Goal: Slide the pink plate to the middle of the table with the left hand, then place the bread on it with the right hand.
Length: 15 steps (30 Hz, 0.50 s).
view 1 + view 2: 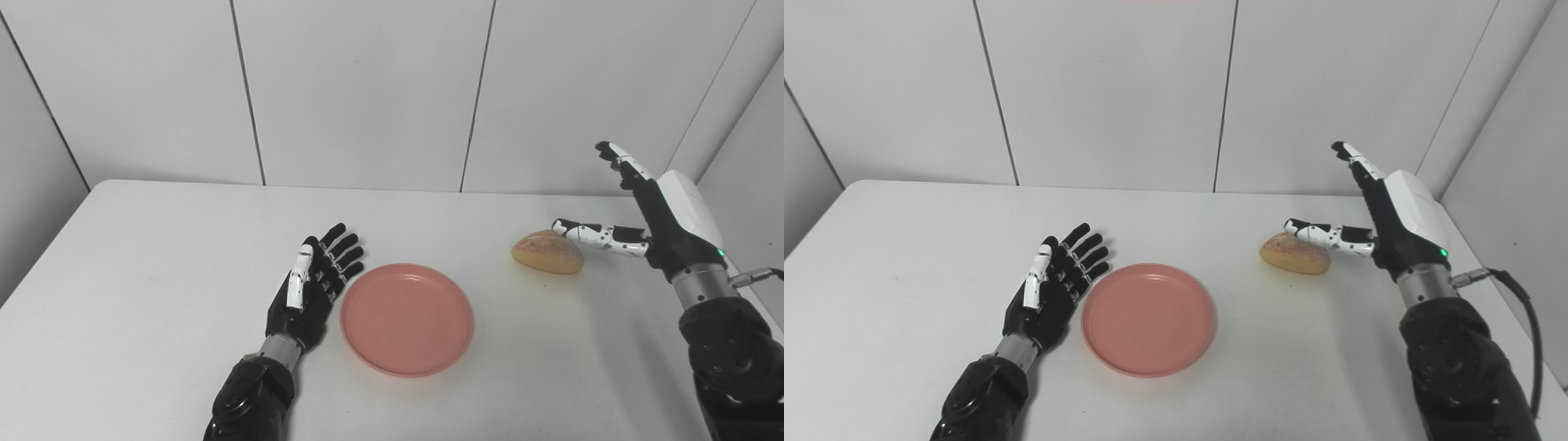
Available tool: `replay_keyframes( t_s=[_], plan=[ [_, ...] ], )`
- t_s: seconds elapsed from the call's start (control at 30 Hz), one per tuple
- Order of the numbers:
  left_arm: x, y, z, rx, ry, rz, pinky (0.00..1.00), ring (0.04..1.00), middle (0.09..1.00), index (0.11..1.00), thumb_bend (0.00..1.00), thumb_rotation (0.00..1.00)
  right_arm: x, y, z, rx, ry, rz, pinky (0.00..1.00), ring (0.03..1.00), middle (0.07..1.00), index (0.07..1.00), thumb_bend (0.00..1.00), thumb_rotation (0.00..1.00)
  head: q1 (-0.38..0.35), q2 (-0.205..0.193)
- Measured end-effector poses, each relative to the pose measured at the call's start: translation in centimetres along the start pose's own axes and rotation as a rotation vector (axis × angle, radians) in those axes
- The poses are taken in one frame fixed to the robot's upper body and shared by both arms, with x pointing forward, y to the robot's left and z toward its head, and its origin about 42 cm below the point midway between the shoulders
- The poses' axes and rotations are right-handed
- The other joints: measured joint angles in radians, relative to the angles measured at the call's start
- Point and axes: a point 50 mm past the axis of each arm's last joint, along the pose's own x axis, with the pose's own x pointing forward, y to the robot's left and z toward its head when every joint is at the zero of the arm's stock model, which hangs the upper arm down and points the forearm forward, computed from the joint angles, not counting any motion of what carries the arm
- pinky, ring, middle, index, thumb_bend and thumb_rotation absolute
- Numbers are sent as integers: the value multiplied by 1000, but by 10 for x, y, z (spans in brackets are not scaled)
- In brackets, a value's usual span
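Left eye view: round pink plastic plate (407,318) sits mid-table, left hand (312,282) just beside it, fingers spread, empty. Right hand (649,220) is open, thumb over the golden bread roll (548,251) at far right. I'd wrap it gently, lift clear.

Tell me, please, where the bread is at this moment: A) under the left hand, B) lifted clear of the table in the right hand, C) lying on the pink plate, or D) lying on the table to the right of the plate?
D: the bread lies on the table, right of the empty pink plate, with the open right hand beside it.
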Motion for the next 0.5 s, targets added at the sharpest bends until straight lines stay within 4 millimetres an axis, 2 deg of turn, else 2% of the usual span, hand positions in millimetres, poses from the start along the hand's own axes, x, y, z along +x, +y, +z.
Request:
replay_keyframes(
  t_s=[0.17,0.33,0.5],
  plan=[
    [-1,2,1,3,0,3,871,859,861,851,338,1000,15,3,-2,-37,31,103,762,858,893,888,964,417,-8,0],
    [-1,5,2,11,0,3,874,862,864,851,341,1000,24,10,-5,-63,60,182,796,879,899,880,980,384,-14,3],
    [-2,7,3,16,0,5,872,860,861,850,340,1000,37,14,-6,-86,98,242,813,895,912,892,1000,411,-18,6]
  ],
)
